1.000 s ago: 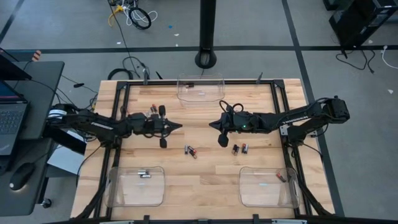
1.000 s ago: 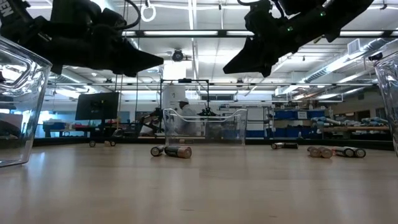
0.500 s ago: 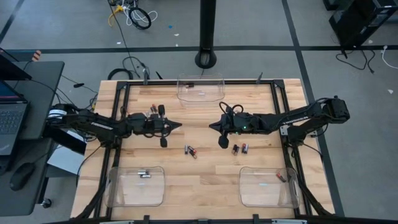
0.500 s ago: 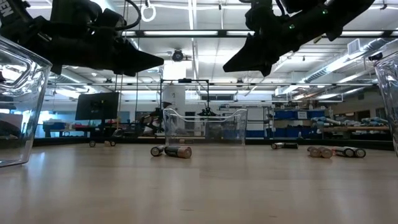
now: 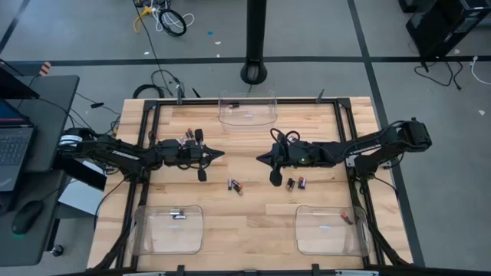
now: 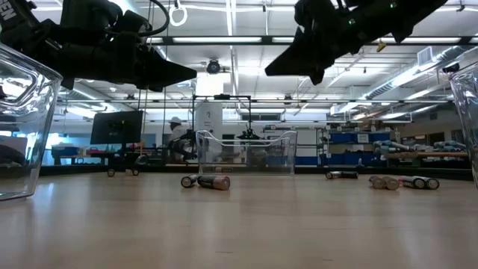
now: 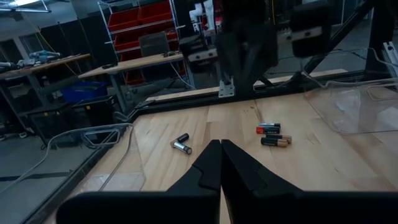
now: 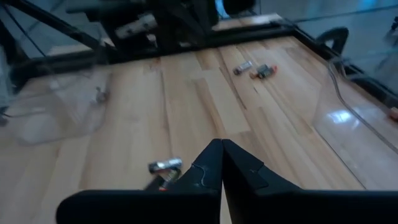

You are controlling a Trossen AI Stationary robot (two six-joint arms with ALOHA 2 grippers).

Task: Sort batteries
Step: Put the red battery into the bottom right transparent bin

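Observation:
Several small batteries lie on their sides on the wooden table: three near the middle, a pair (image 5: 295,183) under the right arm, and some (image 5: 192,136) beside the left arm. My left gripper (image 5: 222,155) and my right gripper (image 5: 258,157) face each other above the table's middle, both shut and holding nothing. The low view shows my left gripper (image 6: 196,73) and my right gripper (image 6: 267,72) well above the batteries (image 6: 205,181). In the left wrist view, batteries (image 7: 181,145) lie ahead of the shut fingers (image 7: 211,163). In the right wrist view, a battery (image 8: 165,165) lies beside the fingers (image 8: 214,162).
A clear bin (image 5: 247,107) stands at the far edge. The left near bin (image 5: 167,228) holds batteries (image 5: 178,215). The right near bin (image 5: 330,230) holds one (image 5: 347,219). Bare wood lies between the near bins. A black frame (image 5: 149,138) runs along the table's sides.
My right gripper has risen a little, staying shut. My left gripper and the batteries have kept still.

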